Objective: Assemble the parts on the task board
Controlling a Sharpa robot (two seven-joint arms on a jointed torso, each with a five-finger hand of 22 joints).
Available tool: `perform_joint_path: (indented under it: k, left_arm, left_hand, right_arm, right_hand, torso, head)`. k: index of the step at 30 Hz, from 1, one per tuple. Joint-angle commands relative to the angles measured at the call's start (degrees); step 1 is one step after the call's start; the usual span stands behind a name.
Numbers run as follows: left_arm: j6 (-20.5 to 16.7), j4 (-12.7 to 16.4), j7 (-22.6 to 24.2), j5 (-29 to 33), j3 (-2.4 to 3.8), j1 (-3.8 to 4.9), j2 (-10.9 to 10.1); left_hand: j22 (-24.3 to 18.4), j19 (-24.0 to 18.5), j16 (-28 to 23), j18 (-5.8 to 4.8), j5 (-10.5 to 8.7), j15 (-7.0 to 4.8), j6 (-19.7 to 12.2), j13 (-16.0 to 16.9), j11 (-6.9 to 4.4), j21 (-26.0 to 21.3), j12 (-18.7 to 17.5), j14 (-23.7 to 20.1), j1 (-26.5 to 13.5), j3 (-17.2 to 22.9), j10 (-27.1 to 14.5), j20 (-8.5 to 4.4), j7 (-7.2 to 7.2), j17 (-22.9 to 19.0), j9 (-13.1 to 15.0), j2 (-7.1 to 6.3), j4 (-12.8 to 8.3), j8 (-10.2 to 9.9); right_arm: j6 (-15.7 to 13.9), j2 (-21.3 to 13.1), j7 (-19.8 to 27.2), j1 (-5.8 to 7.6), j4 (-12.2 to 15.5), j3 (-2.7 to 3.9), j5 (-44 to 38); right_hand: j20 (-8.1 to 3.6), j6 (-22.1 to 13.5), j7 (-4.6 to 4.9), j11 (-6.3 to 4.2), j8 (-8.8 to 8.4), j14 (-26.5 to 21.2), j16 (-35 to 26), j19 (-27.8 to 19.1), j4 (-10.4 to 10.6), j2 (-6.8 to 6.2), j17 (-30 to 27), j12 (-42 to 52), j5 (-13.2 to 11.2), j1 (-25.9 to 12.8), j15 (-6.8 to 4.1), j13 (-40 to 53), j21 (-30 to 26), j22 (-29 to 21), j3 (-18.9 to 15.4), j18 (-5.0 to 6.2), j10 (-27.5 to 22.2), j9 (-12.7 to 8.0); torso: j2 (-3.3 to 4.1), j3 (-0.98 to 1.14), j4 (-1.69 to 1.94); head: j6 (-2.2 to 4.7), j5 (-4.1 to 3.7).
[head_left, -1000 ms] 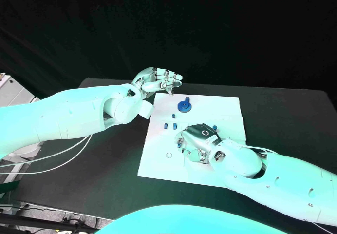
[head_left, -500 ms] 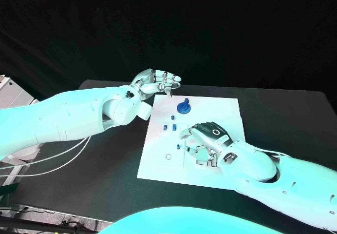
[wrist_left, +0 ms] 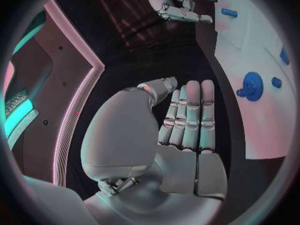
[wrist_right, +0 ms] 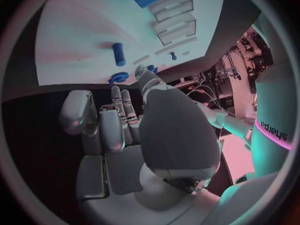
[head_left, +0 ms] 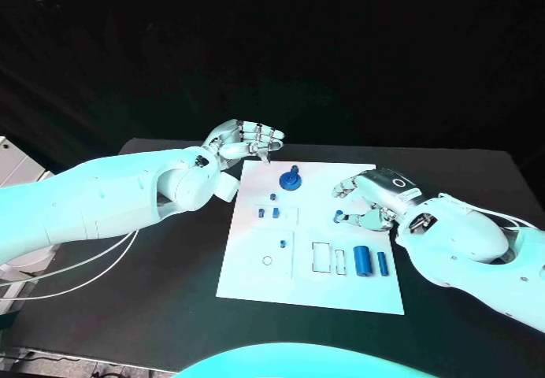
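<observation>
White task board (head_left: 341, 276) lies mid-surface. Blue parts on it: gear piece (head_left: 291, 180) near far edge, two cylinders (head_left: 370, 261) beside the slots. Left robot hand (head_left: 248, 141) curled, holding nothing, beyond board's far corner. Right robot hand (head_left: 375, 201) at board's right edge; grip unclear.

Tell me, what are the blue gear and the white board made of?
The blue gear looks like matte plastic: solid even colour, no metallic glint. The white board looks like smooth plastic or painted plate, flat with cut-out slots; which one I cannot tell.
</observation>
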Motion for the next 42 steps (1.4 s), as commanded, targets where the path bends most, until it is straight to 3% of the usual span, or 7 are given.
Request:
perform_joint_path:
  k: [1, 4, 10, 16, 24, 42]
  left_arm:
    - [1.0, 0.1, 0.3, 0.3, 0.05, 0.05, 0.1]
    - [1.1, 0.1, 0.3, 0.3, 0.05, 0.05, 0.1]
    - [1.2, 0.0, 0.3, 0.3, 0.05, 0.05, 0.1]
    - [1.2, 0.0, 0.2, 0.3, 0.05, 0.05, 0.1]
    - [1.2, 0.0, 0.1, 0.3, 0.05, 0.05, 0.1]
    - [1.2, -0.1, -0.1, 0.3, 0.05, 0.05, 0.2]
  left_hand:
    - [-0.1, 0.0, -0.4, 0.86, 0.22, 0.23, -0.4, -0.1, -0.12, -0.2, 0.3, -0.3, 0.1, -0.3, -0.5, 0.34, -0.03, -0.1, -0.1, 0.20, 0.1, -0.3]
    - [-0.1, 0.0, -0.4, 0.86, 0.21, 0.26, -0.4, -0.1, -0.11, -0.2, 0.4, -0.3, 0.1, -0.4, -0.5, 0.37, -0.01, -0.1, -0.1, 0.21, 0.1, -0.3]
    - [-0.1, 0.0, -0.4, 0.86, 0.21, 0.26, -0.4, -0.1, -0.11, -0.2, 0.4, -0.3, 0.1, -0.4, -0.5, 0.37, -0.01, -0.1, -0.1, 0.21, 0.1, -0.3]
    - [-0.1, 0.0, -0.4, 0.86, 0.21, 0.26, -0.4, -0.1, -0.11, -0.2, 0.4, -0.3, 0.1, -0.4, -0.5, 0.37, -0.01, -0.1, -0.1, 0.21, 0.1, -0.3]
    - [-0.1, 0.0, -0.4, 0.86, 0.21, 0.27, -0.4, -0.1, -0.11, -0.3, 0.5, -0.4, 0.1, -0.4, -0.5, 0.39, -0.02, -0.1, -0.1, 0.26, 0.1, -0.3]
    - [-0.1, 0.0, -0.4, 0.88, 0.23, 0.25, -0.4, -0.1, -0.12, -0.3, 0.5, -0.4, 0.2, -0.4, -0.5, 0.38, -0.02, -0.1, -0.1, 0.30, 0.0, -0.3]
  right_arm:
    - [5.6, 0.3, 0.5, 0.29, -1.2, -0.01, 2.0]
    - [6.4, 0.9, 0.9, 0.39, -2.5, -0.02, 2.2]
    - [7.3, 2.1, 1.3, 0.23, -4.3, -0.08, 2.2]
    - [8.0, 3.1, 1.6, -0.02, -5.8, -0.20, 2.4]
    - [8.5, 4.1, 2.2, -0.50, -6.5, -0.29, 2.8]
    - [8.5, 4.9, 2.6, -1.08, -6.7, -0.40, 3.0]
  right_hand:
    - [0.46, -0.1, -0.62, 0.22, -0.62, 0.7, 0.2, -0.2, 2.3, 0.33, -0.5, 0.9, 0.4, 2.4, 0.24, -0.1, -0.9, 3.8, -3.6, 0.21, -1.2, -0.3]
    - [0.52, -0.1, -0.69, 0.28, -0.91, 0.6, 0.3, -0.3, 3.8, 0.57, -0.7, 1.6, 0.4, 4.0, 0.29, -0.1, -1.2, 3.8, -5.1, 0.24, -1.7, -0.3]
    - [0.50, -0.2, -0.77, 0.31, -1.09, 0.6, 0.4, -0.2, 4.3, 0.77, -0.7, 1.9, 0.5, 4.8, 0.33, -0.1, -1.2, 3.8, -5.4, 0.24, -1.9, -0.4]
    - [0.19, 0.3, -0.53, -0.10, -1.08, 1.1, 1.0, 0.5, 4.6, 1.71, 0.1, 3.4, 0.3, 5.9, 0.06, 0.1, 0.6, 4.5, -5.1, -0.01, -0.4, -0.4]
    - [-0.93, 3.7, 0.36, -1.68, -0.37, 1.9, 2.2, 2.7, 4.8, 3.60, 1.8, 5.1, 0.3, 6.4, -1.25, 0.1, 6.7, 6.9, -1.9, -1.02, 6.3, -0.3]
    - [-1.29, 6.2, 0.24, -2.04, 0.03, 2.1, 2.6, 3.0, 4.7, 3.83, 2.2, 2.1, 0.4, 6.2, -1.61, -0.2, 7.9, 7.7, 3.3, -1.24, 9.6, -0.3]
  torso:
    - [0.01, 0.05, -0.05]
    - [0.01, 0.09, 0.00]
    - [0.04, -0.02, 0.11]
    - [0.04, -0.06, -0.02]
    - [0.02, 0.00, 0.03]
    - [-0.04, -0.04, -0.03]
  head:
    - [0.27, -0.14]
    - [0.31, -0.18]
    - [0.26, -0.19]
    - [0.10, 0.00]
    - [-0.19, 0.25]
    - [-0.50, 0.38]
